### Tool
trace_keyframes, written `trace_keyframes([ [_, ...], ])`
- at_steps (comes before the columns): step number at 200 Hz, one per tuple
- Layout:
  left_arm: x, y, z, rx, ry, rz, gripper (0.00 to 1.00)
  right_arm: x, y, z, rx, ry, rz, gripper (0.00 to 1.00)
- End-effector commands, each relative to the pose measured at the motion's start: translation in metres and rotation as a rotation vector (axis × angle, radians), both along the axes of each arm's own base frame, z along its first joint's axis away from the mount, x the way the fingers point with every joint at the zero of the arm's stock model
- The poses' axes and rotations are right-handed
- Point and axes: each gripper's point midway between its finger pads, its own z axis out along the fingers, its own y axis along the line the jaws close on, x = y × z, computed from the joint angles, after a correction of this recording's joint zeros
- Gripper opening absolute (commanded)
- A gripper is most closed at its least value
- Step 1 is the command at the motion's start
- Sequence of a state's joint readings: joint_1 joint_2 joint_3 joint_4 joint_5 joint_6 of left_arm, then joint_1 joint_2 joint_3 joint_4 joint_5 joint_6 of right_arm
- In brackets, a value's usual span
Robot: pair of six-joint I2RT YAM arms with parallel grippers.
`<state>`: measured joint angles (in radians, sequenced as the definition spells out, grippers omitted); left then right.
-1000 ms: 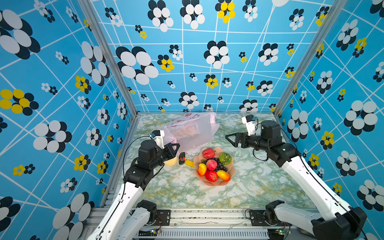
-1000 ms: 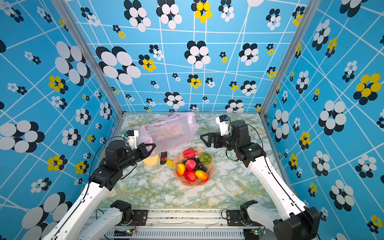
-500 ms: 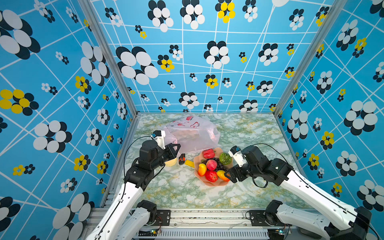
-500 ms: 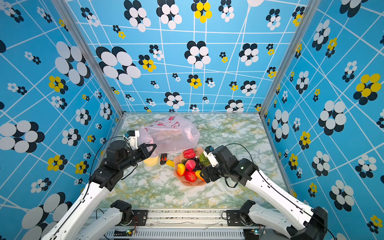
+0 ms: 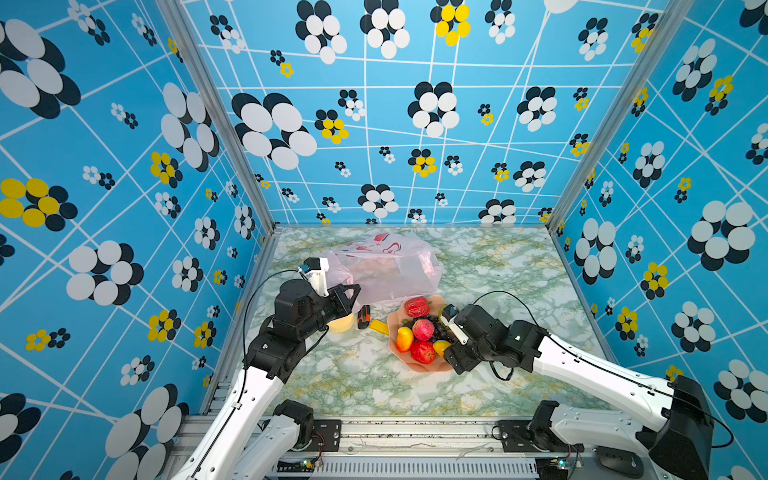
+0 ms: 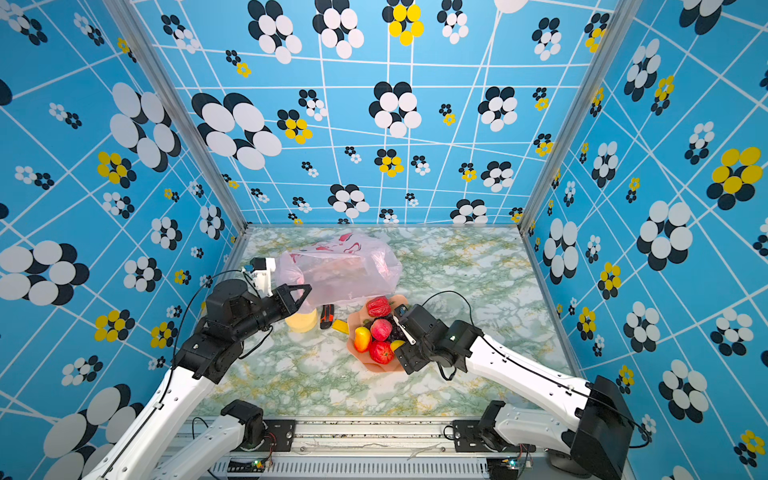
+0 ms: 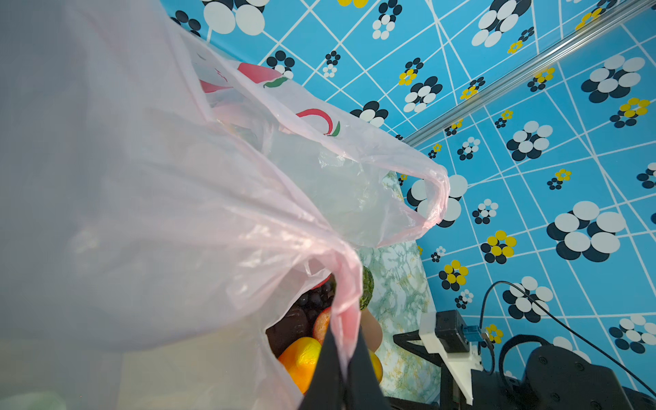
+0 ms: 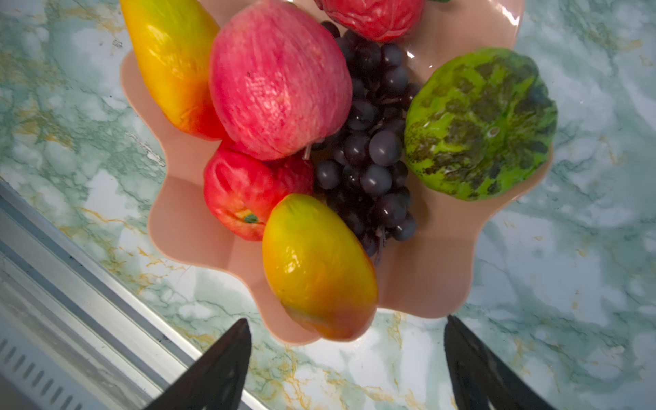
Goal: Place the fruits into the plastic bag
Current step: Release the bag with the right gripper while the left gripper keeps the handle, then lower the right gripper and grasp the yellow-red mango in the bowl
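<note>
The fruits lie in a salmon-pink scalloped bowl (image 5: pixel 415 368): two red apples (image 8: pixel 280 81) (image 8: pixel 241 198), two mangoes (image 8: pixel 319 266) (image 8: pixel 170 60), dark grapes (image 8: pixel 372 159), a bumpy green one (image 8: pixel 479 124) and a red pepper-like piece (image 5: pixel 417 306). The pale-pink plastic bag (image 5: pixel 386 266) lies behind the bowl. My left gripper (image 7: pixel 342 358) is shut on a strip of the bag's edge and holds it up. Over the bowl's near rim my right gripper (image 8: pixel 347 319) hangs open, its fingers either side of the nearer mango's end without touching it.
A pale yellow disc (image 5: pixel 341 324), a small black-and-orange object (image 5: pixel 364 316) and a flat yellow piece (image 5: pixel 379 327) lie between the left arm and the bowl. The table's metal front rail (image 8: pixel 71 266) runs close to the bowl. Patterned walls enclose three sides.
My right arm swung from beside the bag's mouth down to the bowl's near rim, its jaws narrowing slightly. The bag's raised side sagged. The left arm stayed put.
</note>
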<state>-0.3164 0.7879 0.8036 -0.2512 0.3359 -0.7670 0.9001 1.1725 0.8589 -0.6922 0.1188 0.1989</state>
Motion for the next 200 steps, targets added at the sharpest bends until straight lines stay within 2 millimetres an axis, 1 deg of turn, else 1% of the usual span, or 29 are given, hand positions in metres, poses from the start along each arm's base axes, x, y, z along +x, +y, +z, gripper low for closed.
trace_keyframes([
  [1, -0.002, -0.001, 0.017, 0.003, -0.041, -0.006, 0.00, 0.006, 0.007, -0.004, -0.002, -0.024, 0.006, 0.83],
  [52, -0.001, -0.001, 0.020, 0.007, -0.045, -0.009, 0.00, 0.004, 0.018, -0.015, -0.018, 0.009, 0.031, 0.80],
  [75, 0.000, -0.001, 0.020, 0.009, -0.044, -0.008, 0.00, 0.004, 0.019, -0.022, -0.032, 0.021, 0.031, 0.80],
  [109, 0.000, -0.002, 0.020, 0.009, -0.042, -0.012, 0.00, 0.007, 0.016, -0.024, -0.043, 0.004, 0.020, 0.78],
  [132, 0.001, -0.003, 0.021, 0.006, -0.042, -0.012, 0.00, 0.008, 0.015, -0.028, -0.050, 0.000, 0.015, 0.73],
  [170, 0.000, -0.003, 0.023, 0.004, -0.040, -0.012, 0.00, 0.008, 0.011, -0.036, -0.080, 0.009, 0.010, 0.68],
  [200, -0.001, -0.003, 0.023, 0.004, -0.038, -0.013, 0.00, 0.007, 0.010, -0.038, -0.077, 0.006, 0.004, 0.64],
])
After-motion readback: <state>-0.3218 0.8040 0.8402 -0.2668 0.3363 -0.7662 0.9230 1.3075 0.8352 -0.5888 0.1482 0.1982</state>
